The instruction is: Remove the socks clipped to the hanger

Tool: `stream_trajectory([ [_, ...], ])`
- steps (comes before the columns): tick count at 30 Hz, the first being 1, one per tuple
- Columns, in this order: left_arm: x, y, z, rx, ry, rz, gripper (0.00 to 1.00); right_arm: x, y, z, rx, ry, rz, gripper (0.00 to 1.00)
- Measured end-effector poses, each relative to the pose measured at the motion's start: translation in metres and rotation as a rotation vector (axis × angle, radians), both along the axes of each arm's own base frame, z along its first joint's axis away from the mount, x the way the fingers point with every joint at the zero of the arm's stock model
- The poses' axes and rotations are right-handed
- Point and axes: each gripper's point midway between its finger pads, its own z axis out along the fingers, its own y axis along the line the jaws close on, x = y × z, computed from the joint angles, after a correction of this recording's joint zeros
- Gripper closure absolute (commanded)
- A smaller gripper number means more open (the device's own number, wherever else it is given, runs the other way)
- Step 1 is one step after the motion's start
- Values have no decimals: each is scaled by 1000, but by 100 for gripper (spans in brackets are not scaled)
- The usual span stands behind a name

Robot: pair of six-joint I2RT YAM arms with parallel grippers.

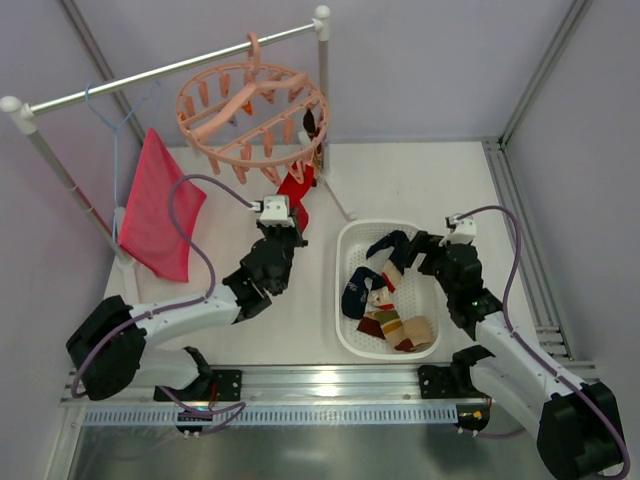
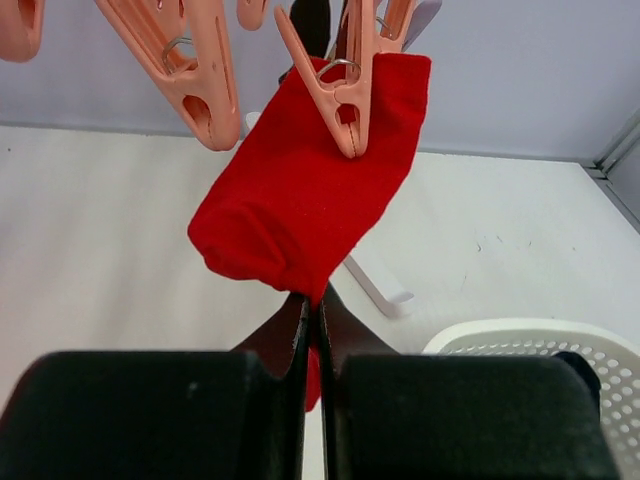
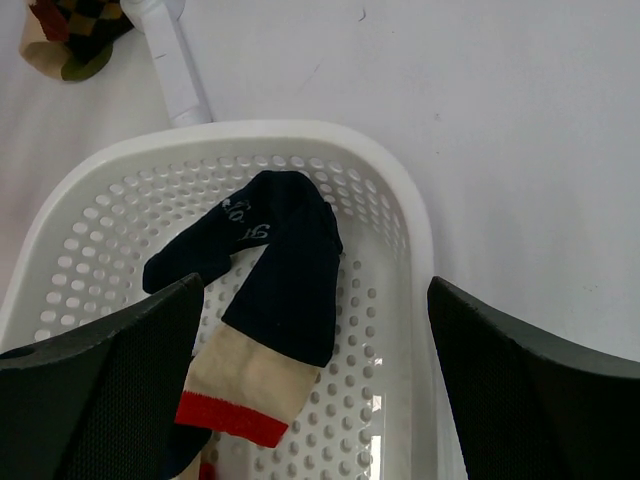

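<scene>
The salmon-pink ring hanger [image 1: 250, 110] hangs by its hook from the rack bar. A red sock [image 1: 297, 186] hangs from one of its pegs [image 2: 350, 100] and fills the middle of the left wrist view [image 2: 310, 190]. My left gripper [image 1: 294, 222] is shut on the red sock's lower tip [image 2: 318, 312]. A dark sock [image 1: 312, 125] is clipped just behind it. My right gripper [image 1: 420, 250] is open and empty above the white basket [image 1: 345, 250], over a navy sock with a cream and red cuff [image 3: 275, 260]. Its fingers [image 3: 100, 380] stand wide apart.
The basket holds several navy and striped socks [image 1: 390, 310]. A diamond-patterned sock [image 3: 70, 35] shows by the white rack foot [image 3: 170, 60]. A pink-red cloth [image 1: 155, 205] hangs on a light-blue wire hanger [image 1: 115, 115] at the left.
</scene>
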Motion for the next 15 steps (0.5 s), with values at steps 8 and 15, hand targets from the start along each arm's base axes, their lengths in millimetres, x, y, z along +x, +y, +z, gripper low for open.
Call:
stream_trajectory([
  [8, -25, 24, -8, 16, 33, -32, 100, -8, 37, 11, 1, -23, 110, 7],
  [15, -46, 50, 8, -20, 6, -34, 99, -12, 79, 24, -4, -32, 195, 7],
])
